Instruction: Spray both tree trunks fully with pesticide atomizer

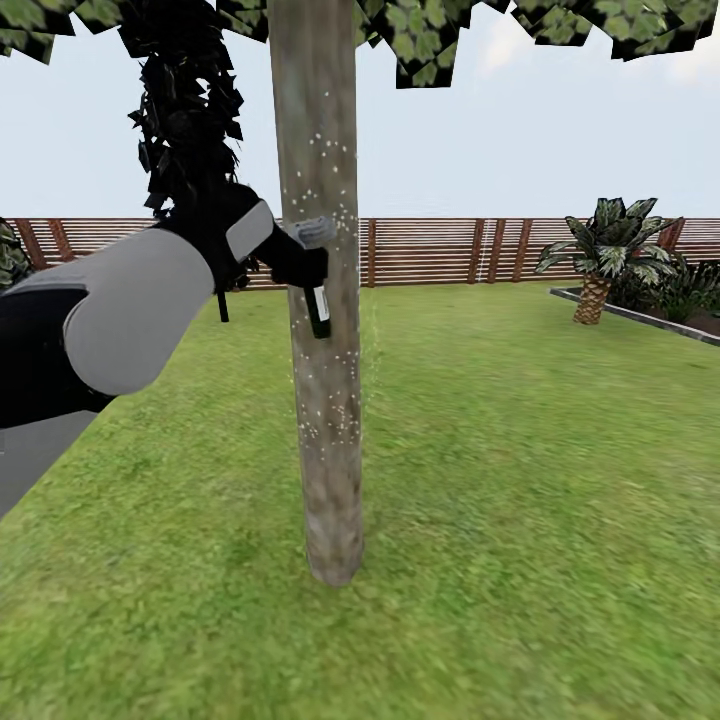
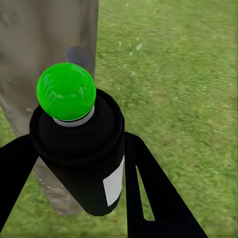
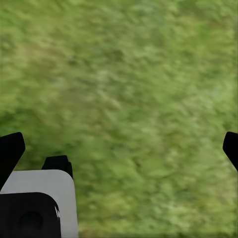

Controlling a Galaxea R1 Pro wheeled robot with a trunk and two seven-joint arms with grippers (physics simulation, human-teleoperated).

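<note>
Our left gripper (image 1: 312, 262) is clamped on the atomizer (image 1: 318, 311), its black fingers (image 2: 148, 188) pressed to either side of the bottle. In the head view the bottle hangs from the grip right against the near trunk (image 1: 322, 400), about halfway up the visible column. In the left wrist view its round top reads bright green, not red, and points at the bark (image 2: 44, 44) close ahead.

White specks dot the trunk above and below the bottle, and a few float beside it, so we judge the spraying of this tree to be under way. The specks look sparse near the base and high up, so coverage seems partial. Next we would sweep the nozzle up and down and work round to the sides we cannot see, keeping the grip firm; then the second tree, which we cannot pick out here.

Our right gripper (image 3: 119, 144) hangs over grass (image 3: 129, 74) with its fingertips set wide apart at the edges of its wrist view, holding nothing.

The lawn (image 1: 520, 500) runs flat to a slatted fence (image 1: 430, 250) along its far edge. A low palm (image 1: 605, 255) stands by a bordered bed at the far right corner, and a dark narrow tree (image 1: 185, 110) rises behind our arm.
</note>
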